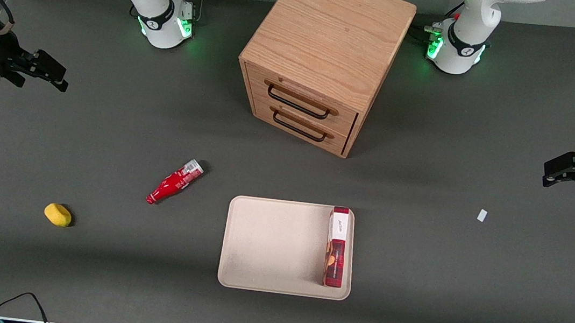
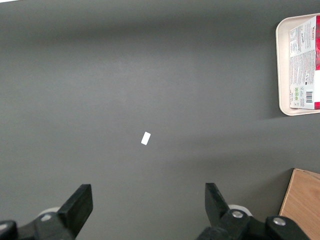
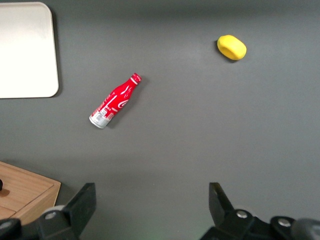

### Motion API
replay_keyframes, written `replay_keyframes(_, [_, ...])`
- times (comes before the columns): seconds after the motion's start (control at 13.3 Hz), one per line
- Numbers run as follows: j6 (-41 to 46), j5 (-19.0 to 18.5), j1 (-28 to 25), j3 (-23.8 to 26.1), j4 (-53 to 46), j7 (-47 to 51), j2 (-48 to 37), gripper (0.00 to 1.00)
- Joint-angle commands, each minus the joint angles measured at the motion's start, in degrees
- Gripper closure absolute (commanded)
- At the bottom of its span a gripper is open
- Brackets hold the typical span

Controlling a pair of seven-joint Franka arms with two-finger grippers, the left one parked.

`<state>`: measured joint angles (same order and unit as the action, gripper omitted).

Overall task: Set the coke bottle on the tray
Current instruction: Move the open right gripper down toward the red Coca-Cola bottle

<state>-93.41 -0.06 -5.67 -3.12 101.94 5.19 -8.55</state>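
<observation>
Black tool agape, high above table

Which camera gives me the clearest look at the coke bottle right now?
The right wrist view: the coke bottle lies on its side, whole and unobstructed, below the open gripper. The front view shows it smaller, beside the tray, toward the working arm's end. The left wrist view does not show it.

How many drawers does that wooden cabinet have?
2: an upper drawer and a lower drawer directly beneath it, each with a dark handle, on the cabinet. The gripper hangs open toward the working arm's end.
</observation>
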Motion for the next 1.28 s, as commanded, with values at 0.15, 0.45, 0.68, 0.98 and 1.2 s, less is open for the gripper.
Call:
replay_keyframes(0.15, [1.6,-0.8,-0.8,0.2,-2.1,5.2,2.2,0.0])
replay_keyframes(0.45, [-2.9,3.5,-1.6,2.1,-0.3,27.8,7.6,0.0])
replay_keyframes(0.68, [-15.2,4.6,-1.9,3.6,8.2,37.1,10.6,0.0])
replay_keyframes(0.98, [-32.9,4.5,-2.9,7.4,17.8,53.7,17.8,0.0])
replay_keyframes(1.2, [-38.6,4.1,-2.9,9.1,18.6,59.0,23.4,0.0])
